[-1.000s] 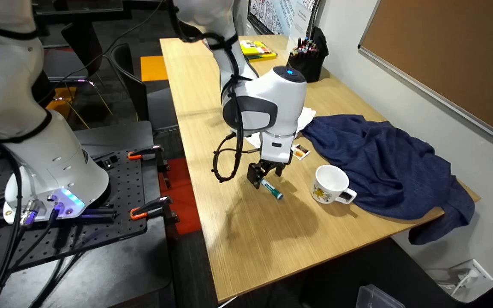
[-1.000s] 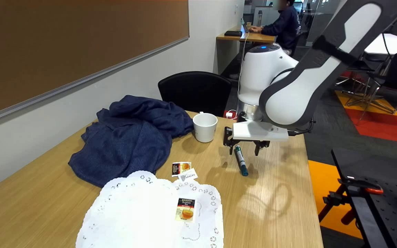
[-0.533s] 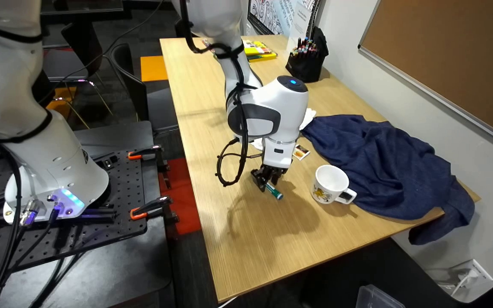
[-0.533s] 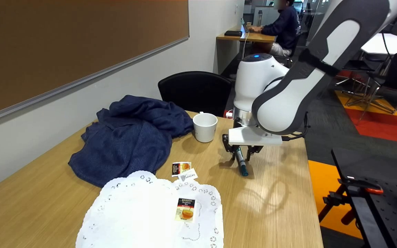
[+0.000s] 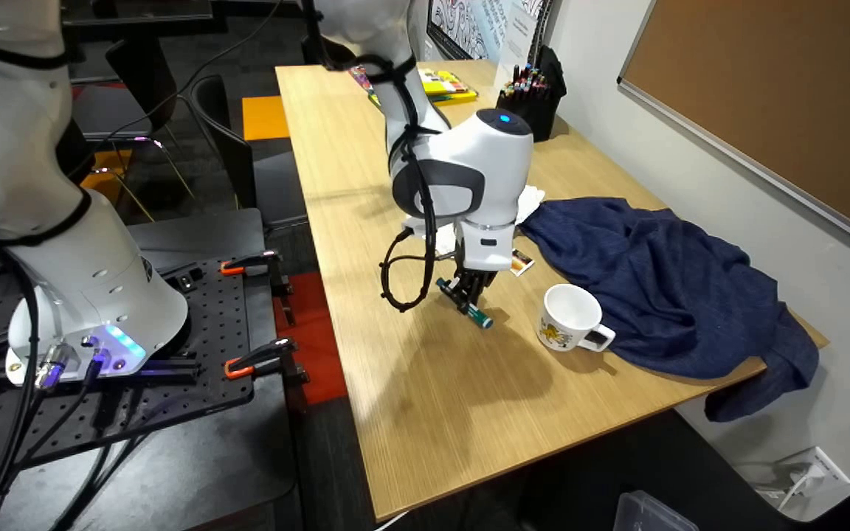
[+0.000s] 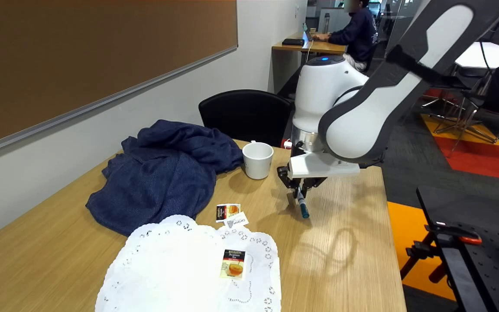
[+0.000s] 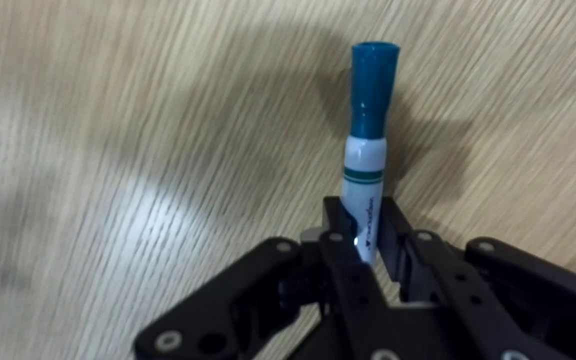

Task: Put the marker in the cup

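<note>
The marker (image 7: 367, 165), white with a teal cap and a green band, is pinched between the dark fingers (image 7: 393, 222) of my gripper (image 7: 362, 215). Its capped end sticks out beyond the fingertips, and part of its body is hidden by the jaws. In both exterior views the gripper (image 5: 472, 293) holds the marker (image 6: 303, 207) a little above the table, lying slantwise with both ends out in one of them. The white cup (image 5: 569, 316) stands upright on the table beside the gripper, its handle turned away from it. In an exterior view, the cup (image 6: 257, 162) shows an open rim.
A crumpled dark blue cloth (image 5: 654, 287) lies right behind the cup. White lace paper (image 6: 167, 268) with a tea packet (image 6: 233, 264) covers part of the table; another packet (image 6: 228, 212) lies nearby. A black holder with pens (image 5: 527, 110) stands farther along the table.
The jaws have come together around the marker, after standing open over it and going down to it. The gripper has since risen slightly, lifting the marker off the table. The cup has stayed put.
</note>
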`<action>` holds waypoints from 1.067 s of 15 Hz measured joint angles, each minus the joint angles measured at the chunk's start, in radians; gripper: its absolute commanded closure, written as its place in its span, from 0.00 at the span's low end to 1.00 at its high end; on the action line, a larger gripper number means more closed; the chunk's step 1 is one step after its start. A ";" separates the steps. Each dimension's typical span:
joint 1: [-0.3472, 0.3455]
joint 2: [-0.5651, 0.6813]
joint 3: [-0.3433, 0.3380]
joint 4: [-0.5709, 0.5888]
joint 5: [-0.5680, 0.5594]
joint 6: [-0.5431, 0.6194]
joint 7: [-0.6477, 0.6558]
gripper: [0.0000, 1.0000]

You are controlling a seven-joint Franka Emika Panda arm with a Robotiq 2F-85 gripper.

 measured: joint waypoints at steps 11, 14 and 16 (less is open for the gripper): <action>0.002 -0.448 0.047 -0.003 -0.095 -0.598 -0.486 0.95; 0.002 -0.484 0.054 0.038 -0.183 -0.658 -0.555 0.95; 0.002 -0.483 0.062 0.057 -0.243 -0.656 -0.587 0.95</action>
